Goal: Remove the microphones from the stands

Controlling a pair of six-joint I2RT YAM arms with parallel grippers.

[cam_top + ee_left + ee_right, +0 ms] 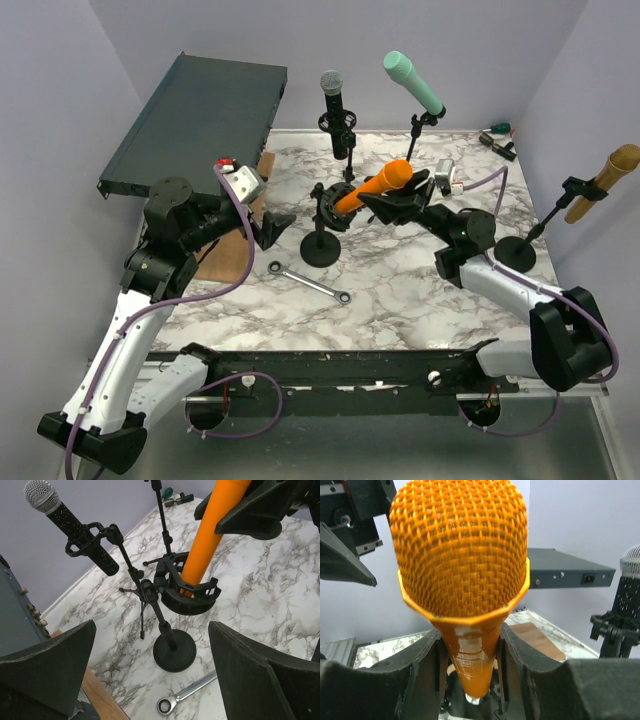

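Orange microphone tail behind stand clip

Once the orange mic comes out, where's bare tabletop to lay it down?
Widest bare marble: in front, right of the wrench. A smaller patch lies behind the gold microphone's stand base. Crowded: middle and back, around the orange microphone, black microphone and teal microphone.

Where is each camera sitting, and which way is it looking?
Top external: high above and behind the arms, looking down on the marble table; both arms show, with the left gripper and right gripper.
Left wrist: on the left wrist, looking across at the orange microphone in its stand clip; its own open fingers frame the bottom.
Right wrist: on the right wrist, facing the orange microphone's head close up; its own fingers hug the handle.
Shared: both wrist views show the orange microphone and the black microphone.
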